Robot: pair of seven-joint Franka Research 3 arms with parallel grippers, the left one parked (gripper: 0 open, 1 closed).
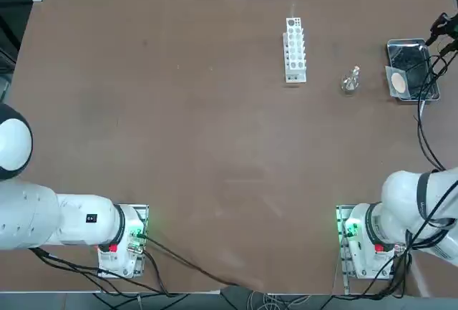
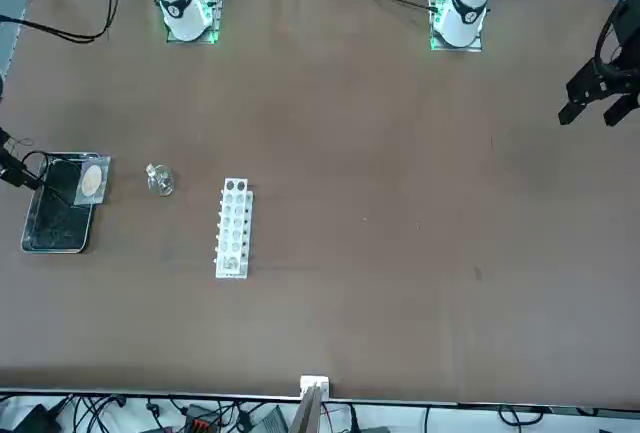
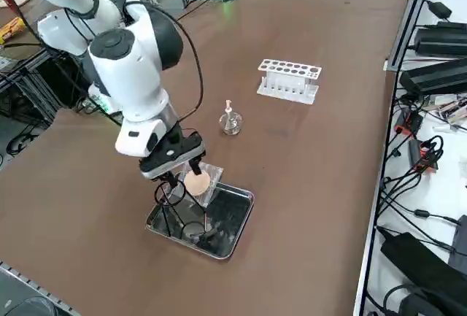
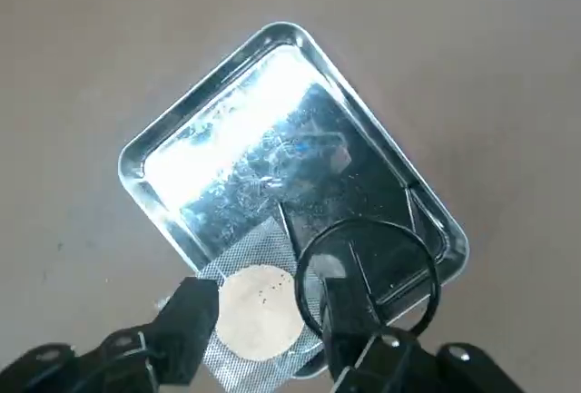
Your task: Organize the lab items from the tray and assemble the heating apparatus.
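My right gripper [image 4: 263, 325] hovers over the tray [image 4: 145, 162], fingers apart. Between them lies the mesh [image 4: 259, 311], beside the tripod [image 4: 368, 270].

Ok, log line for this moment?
right tool: open, over mesh | tripod: in tray | burner: on table

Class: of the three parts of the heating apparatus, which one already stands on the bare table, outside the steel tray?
The glass burner, standing alone between tray and rack. The wire tripod and mesh remain at the tray under the right gripper.
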